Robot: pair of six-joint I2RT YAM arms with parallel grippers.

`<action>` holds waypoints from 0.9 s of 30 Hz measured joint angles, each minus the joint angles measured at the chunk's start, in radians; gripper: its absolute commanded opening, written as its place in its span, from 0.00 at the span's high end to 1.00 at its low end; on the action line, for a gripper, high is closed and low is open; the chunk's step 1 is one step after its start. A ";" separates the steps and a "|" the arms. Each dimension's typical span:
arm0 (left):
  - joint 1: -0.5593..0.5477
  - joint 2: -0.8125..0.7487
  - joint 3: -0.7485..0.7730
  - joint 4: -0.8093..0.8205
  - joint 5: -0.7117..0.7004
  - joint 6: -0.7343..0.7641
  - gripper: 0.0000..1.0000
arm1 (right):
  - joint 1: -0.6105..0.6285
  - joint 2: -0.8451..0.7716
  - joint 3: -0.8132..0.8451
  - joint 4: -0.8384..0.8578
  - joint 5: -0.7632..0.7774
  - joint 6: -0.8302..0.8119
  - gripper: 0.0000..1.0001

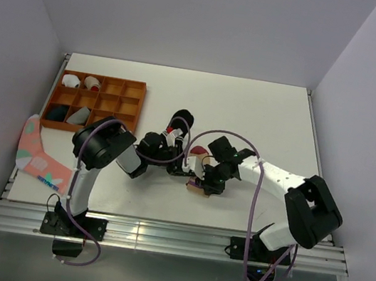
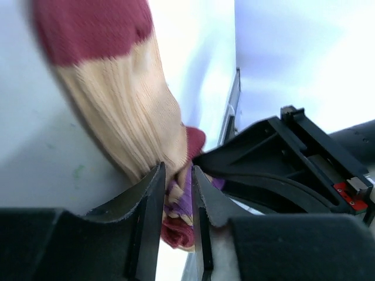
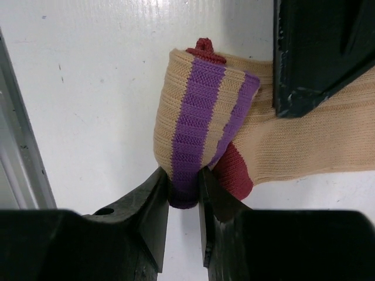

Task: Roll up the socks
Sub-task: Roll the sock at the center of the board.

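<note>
Setting: Two robot arms reach in over a white desk [image 1: 250, 115], and their claws meet near its middle.

Left claw: The left claw [image 2: 177, 172] has its two dark fingers drawn close together. A fold of the tan sock [image 2: 126, 111] lies just beyond the narrow gap between them.

Right claw: The right claw [image 3: 183, 175] is nearly closed as well, pinching the folded end of the same sock at its fingertips.

Sock at the left claw: Purple-striped and maroon cloth bunches just beyond the fingertips. From there the tan ribbed cloth stretches away across the desk to a maroon end.

Sock at the right claw: Just beyond the fingertips the sock is doubled over into a thick fold. A broad purple stripe runs down its front into the grip. A maroon patch shows under the fold, touching one finger. The rest of the sock lies flat on the desk, off to one side of the claw.

Claws together: The left claw's black body sits just beyond the right claw, over the flat part of the sock.

Further off: Well away from the left claw, on its outer side, an orange tray [image 1: 133, 87] of small compartments stands on the desk. Two white bundles [image 1: 71, 81] sit in its far corner compartments. A pink sock [image 1: 35, 147] with teal patches droops over the desk's left edge.
</note>
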 measured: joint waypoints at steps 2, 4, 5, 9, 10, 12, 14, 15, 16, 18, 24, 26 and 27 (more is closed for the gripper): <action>0.004 -0.007 0.000 -0.023 -0.027 0.026 0.69 | -0.011 0.021 0.019 -0.021 -0.013 0.002 0.75; 0.004 -0.029 0.000 -0.075 -0.055 0.060 0.70 | -0.022 0.039 0.036 -0.039 -0.028 0.002 0.75; 0.004 -0.051 -0.001 -0.111 -0.072 0.084 0.70 | -0.028 0.051 0.047 -0.051 -0.035 0.002 0.75; 0.002 -0.137 -0.018 -0.200 -0.144 0.158 0.70 | -0.056 0.105 0.097 -0.105 -0.073 0.001 0.75; 0.002 -0.158 -0.029 -0.215 -0.159 0.171 0.70 | -0.061 0.116 0.107 -0.117 -0.080 0.000 0.75; 0.002 -0.199 -0.051 -0.253 -0.196 0.203 0.71 | -0.074 0.150 0.139 -0.153 -0.100 -0.003 0.75; 0.002 -0.230 -0.064 -0.299 -0.228 0.236 0.71 | -0.087 0.192 0.178 -0.193 -0.119 -0.005 0.75; 0.002 -0.238 -0.066 -0.316 -0.238 0.250 0.71 | -0.095 0.220 0.203 -0.220 -0.130 -0.008 0.75; 0.002 -0.246 -0.067 -0.339 -0.253 0.266 0.72 | -0.104 0.250 0.233 -0.253 -0.142 -0.012 0.76; 0.000 -0.249 -0.065 -0.377 -0.278 0.293 0.73 | -0.119 0.311 0.292 -0.311 -0.167 -0.022 0.76; -0.027 -0.250 -0.006 -0.467 -0.333 0.346 0.73 | -0.161 0.443 0.412 -0.450 -0.228 -0.041 0.76; -0.045 -0.246 0.016 -0.490 -0.351 0.363 0.74 | -0.170 0.471 0.438 -0.478 -0.241 -0.040 0.76; -0.053 -0.244 0.025 -0.500 -0.356 0.367 0.75 | -0.174 0.483 0.448 -0.489 -0.246 -0.037 0.77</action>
